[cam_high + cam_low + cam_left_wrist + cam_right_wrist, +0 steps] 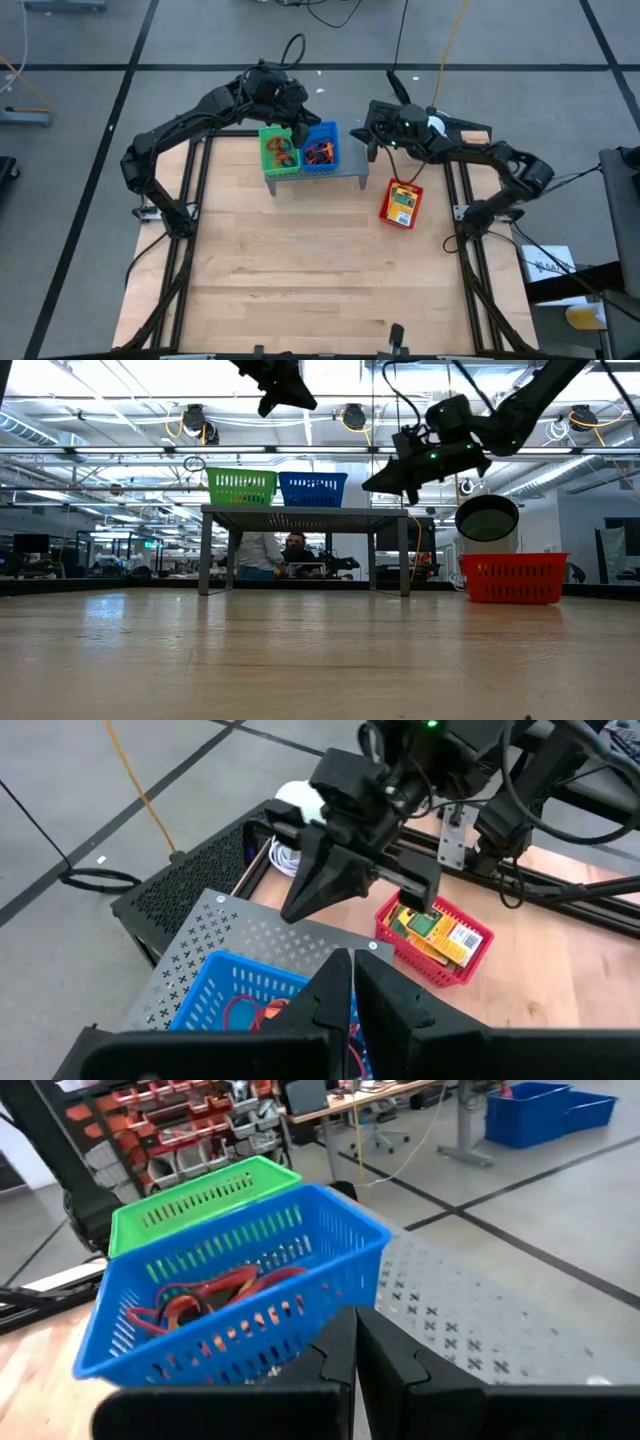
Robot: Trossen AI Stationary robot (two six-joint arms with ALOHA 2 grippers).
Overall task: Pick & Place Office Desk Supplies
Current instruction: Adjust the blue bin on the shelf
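Hovering my left tool over the shelf's far edge, fingers together and empty, I see the cables directly beneath it in the blue tray. My right tool, also shut and empty, hangs above the shelf's other end, with yellow packets nearer it in the red tray.
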